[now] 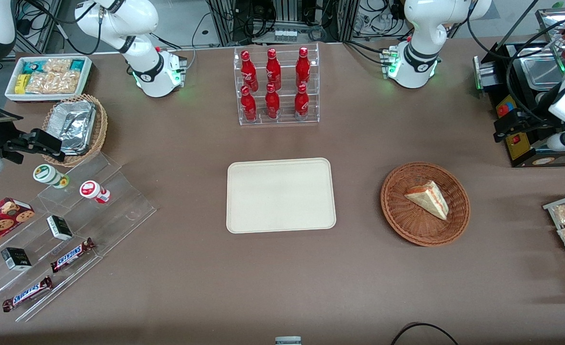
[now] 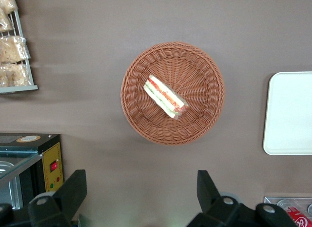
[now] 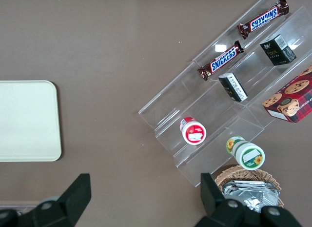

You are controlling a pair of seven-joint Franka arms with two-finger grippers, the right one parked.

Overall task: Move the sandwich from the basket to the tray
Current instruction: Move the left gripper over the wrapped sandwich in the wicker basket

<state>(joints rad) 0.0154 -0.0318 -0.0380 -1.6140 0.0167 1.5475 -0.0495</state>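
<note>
A: What does the front view show?

B: The sandwich lies in the round basket, toward the working arm's end of the table. The tray sits bare beside it, well apart.

A: And the left wrist view?

B: The gripper hangs high above the table, its 2 fingers spread wide, holding nothing. The wedge lies slanted, so a misaligned pinch could slip on its clear wrap.

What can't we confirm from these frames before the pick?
- Hand: open in the left wrist view, above the table beside the basket; its height is not clear.
- Sandwich: underside hidden by the basket weave.
- Tray: cut off by the left wrist frame edge, whole in the front view.
</note>
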